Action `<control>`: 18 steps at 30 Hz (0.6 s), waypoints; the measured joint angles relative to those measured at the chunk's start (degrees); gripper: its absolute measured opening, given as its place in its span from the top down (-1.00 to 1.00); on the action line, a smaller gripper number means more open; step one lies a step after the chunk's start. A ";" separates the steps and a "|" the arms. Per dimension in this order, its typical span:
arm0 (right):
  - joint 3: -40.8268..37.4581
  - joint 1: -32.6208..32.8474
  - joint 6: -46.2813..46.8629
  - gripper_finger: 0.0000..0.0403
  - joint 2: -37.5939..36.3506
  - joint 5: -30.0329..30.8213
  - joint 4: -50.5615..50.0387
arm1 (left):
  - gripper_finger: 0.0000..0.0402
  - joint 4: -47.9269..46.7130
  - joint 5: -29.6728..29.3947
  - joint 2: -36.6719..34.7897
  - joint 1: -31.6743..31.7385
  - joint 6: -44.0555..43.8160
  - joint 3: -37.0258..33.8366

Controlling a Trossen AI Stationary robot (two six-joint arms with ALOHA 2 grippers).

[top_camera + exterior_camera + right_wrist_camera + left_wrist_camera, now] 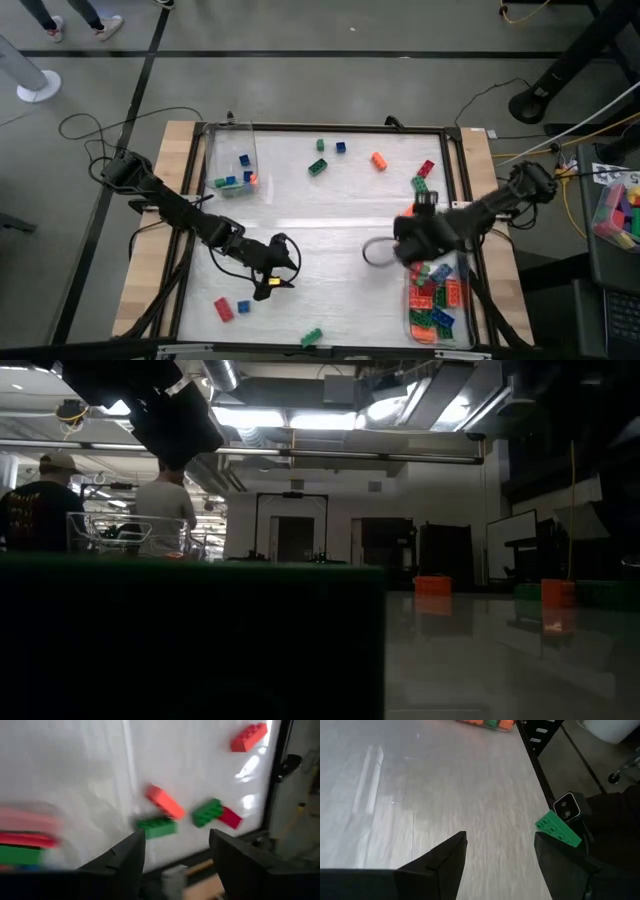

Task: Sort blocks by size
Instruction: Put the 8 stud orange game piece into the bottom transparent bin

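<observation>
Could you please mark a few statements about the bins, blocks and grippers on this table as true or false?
1. The bin by the left arm holds mostly small blue blocks. True.
2. The bin by the right arm is empty. False: it holds many red, green, blue and orange blocks.
3. The left gripper is open. True.
4. The orange block lies inside a bin. False: it lies loose on the table.
5. The right gripper holds a block. False: nothing sits between its fingers.
</observation>
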 joint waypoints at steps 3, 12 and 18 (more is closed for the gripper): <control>-2.71 -6.25 -8.47 -0.08 0.17 0.04 0.77 | -0.10 -0.01 0.00 0.00 0.00 0.00 0.00; -15.49 -21.04 -28.92 -0.08 0.16 -7.38 12.06 | -0.10 -0.04 0.00 0.00 0.00 -0.02 0.00; -21.05 -26.03 -37.40 -0.08 0.15 -7.41 19.39 | -0.10 -0.04 -0.01 0.00 0.00 -0.02 0.00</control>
